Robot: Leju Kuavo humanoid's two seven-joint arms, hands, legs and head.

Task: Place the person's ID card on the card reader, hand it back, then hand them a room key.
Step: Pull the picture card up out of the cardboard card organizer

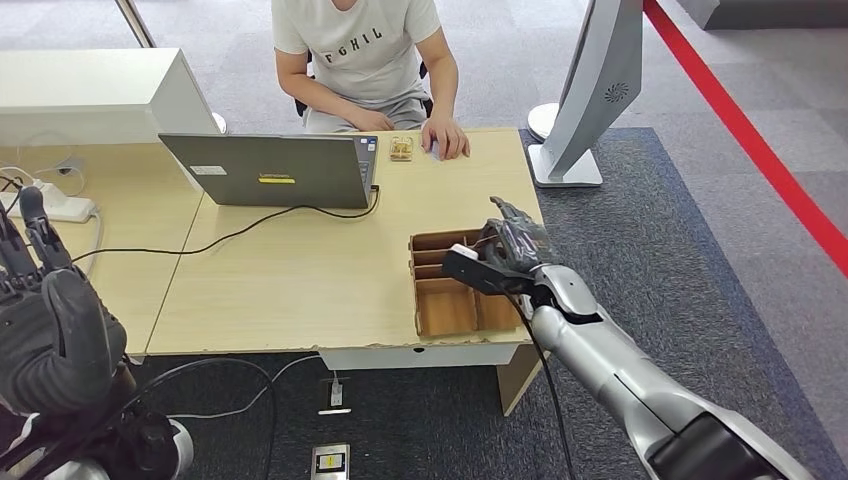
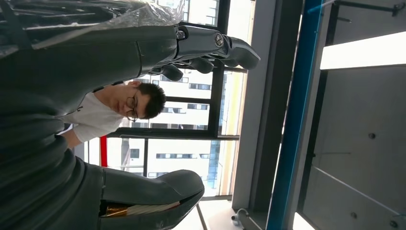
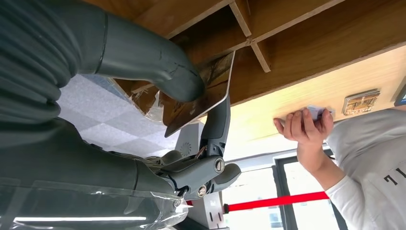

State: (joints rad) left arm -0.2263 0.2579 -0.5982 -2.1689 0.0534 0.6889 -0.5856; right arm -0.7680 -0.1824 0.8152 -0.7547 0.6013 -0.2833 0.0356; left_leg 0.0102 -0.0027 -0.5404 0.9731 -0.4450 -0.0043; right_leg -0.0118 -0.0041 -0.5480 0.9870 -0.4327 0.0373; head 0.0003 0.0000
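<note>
The right hand is over the brown box with little sections at the near right corner of the wooden table. Its thumb and a finger pinch a shiny card, a room key, just above the box. The left hand is up at the near left with nothing in it, its fingers a little bent and apart. A person sits across the table with one hand resting on a pale card, near a small card reader. A grey laptop stands beside them.
</note>
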